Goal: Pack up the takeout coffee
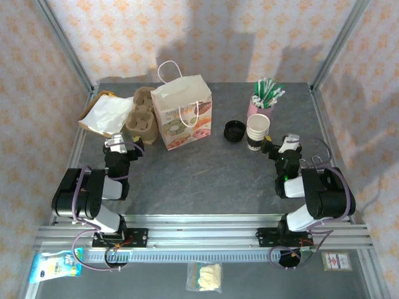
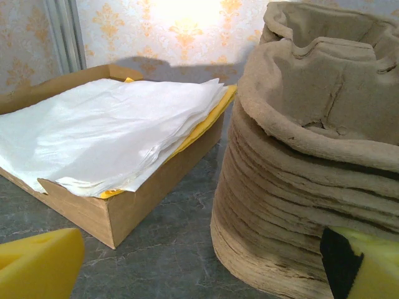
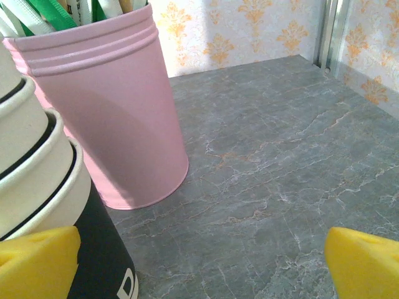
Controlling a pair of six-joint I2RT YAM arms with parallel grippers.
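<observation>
1. The left fingers point(image 2: 37, 265) are spread wide with nothing between them. The right fingers point(image 3: 365, 261) are likewise spread and empty.
2. The takeout coffee is judged not yet assembled. Its parts are found right of centre in the top view: a lidless stack of paper cups point(image 1: 257, 129), white with a dark lower band, and the loose black lids point(image 1: 234, 131) just to its left on the desk point(image 1: 206, 168). A pink straw cup point(image 1: 262, 103) stands just behind the stack.
3. The paper bag point(image 1: 182, 112) is seen upright at upper centre, with a stack of pulp carriers point(image 1: 140, 115) just beside it on the left and a napkin box point(image 1: 105, 113) further left.
4. The step in hand is judged to be the right arm's approach to the cups. In the right wrist view the stack sits at the far left edge, beside one finger and not between the two. The wrist should be shifted towards it until the top cup is centred.
5. Only the top cup should be gripped, below its rim and lightly, since a paper wall is likely to crush. The nested cups may be dragged up with it.
6. The left fingers are pointed at the carriers, which lie towards the right of that view. The bag's handles should be kept clear.
</observation>
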